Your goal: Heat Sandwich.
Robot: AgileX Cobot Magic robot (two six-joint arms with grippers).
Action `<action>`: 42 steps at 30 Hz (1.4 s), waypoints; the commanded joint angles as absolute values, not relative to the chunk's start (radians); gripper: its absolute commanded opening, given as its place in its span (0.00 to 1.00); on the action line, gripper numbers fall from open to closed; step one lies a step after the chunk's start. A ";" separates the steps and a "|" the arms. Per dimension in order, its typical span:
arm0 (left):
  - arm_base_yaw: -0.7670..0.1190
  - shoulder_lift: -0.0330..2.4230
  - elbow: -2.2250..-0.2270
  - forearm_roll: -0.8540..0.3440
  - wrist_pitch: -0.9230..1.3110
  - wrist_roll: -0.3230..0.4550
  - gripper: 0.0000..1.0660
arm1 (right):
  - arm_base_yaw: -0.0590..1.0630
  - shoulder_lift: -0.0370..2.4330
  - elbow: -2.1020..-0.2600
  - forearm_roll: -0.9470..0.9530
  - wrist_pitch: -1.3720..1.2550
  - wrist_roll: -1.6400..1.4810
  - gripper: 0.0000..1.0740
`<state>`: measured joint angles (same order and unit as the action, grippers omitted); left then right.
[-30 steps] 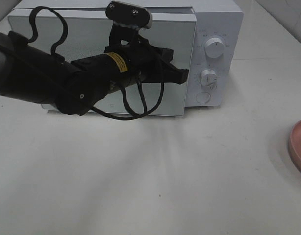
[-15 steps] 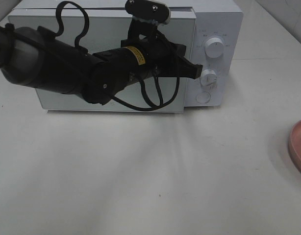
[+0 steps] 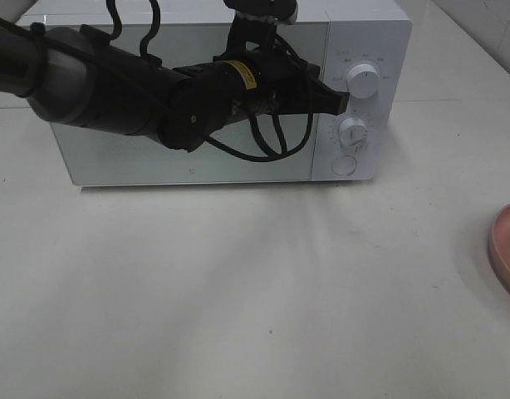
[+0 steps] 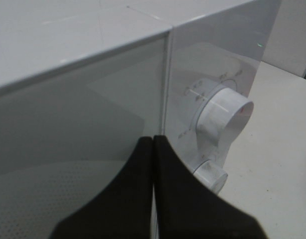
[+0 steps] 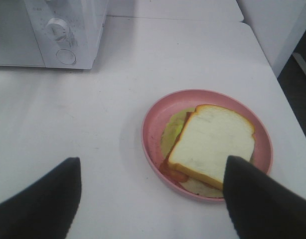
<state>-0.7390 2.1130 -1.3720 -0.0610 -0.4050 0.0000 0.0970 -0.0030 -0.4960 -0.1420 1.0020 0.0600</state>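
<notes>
my left gripper [image 4: 153,149] closed at microwave [image 3: 363,33] door edge | right gripper [image 5: 150,199] apart above sandwich [image 5: 213,144] on plate [image 5: 153,124], lower right

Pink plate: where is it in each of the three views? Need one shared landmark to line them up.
Exterior high: only the pink plate's rim shows, cut off at the right edge, on the table.
Left wrist: not in view.
Right wrist: centre-right, whole, holding the sandwich, beyond the open right hand.
Shared landmark: the microwave's lower dial.

You see the microwave [image 3: 238,91] at the back of the table [image 3: 238,299]. The plate [image 5: 153,134] with the sandwich [image 5: 213,144] on it lies to its right, nearer the front.
</notes>
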 commanded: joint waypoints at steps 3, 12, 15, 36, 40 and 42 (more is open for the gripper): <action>-0.700 2.119 -1.402 -0.138 -0.436 -0.008 0.00 | 0.090 -0.032 -0.493 -0.145 0.995 0.061 0.70; -0.700 2.118 -1.401 -0.136 -0.430 -0.008 0.00 | 0.090 -0.032 -0.493 -0.145 0.995 0.061 0.70; -0.705 2.118 -1.401 -0.136 -0.430 -0.008 0.00 | 0.090 -0.032 -0.493 -0.145 0.995 0.061 0.70; -0.851 1.953 -1.235 -0.121 -0.205 -0.009 0.00 | 0.090 -0.032 -0.493 -0.146 0.995 0.062 0.70; -0.851 1.899 -1.225 -0.123 0.061 -0.011 0.00 | 0.090 -0.032 -0.493 -0.146 0.995 0.062 0.70; -0.848 1.866 -1.220 -0.119 0.183 -0.011 0.01 | 0.090 -0.032 -0.493 -0.146 0.995 0.062 0.70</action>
<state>-0.8470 1.9010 -1.2270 -0.1160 0.0720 0.0000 0.0970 -0.0030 -0.4960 -0.1420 1.0020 0.0600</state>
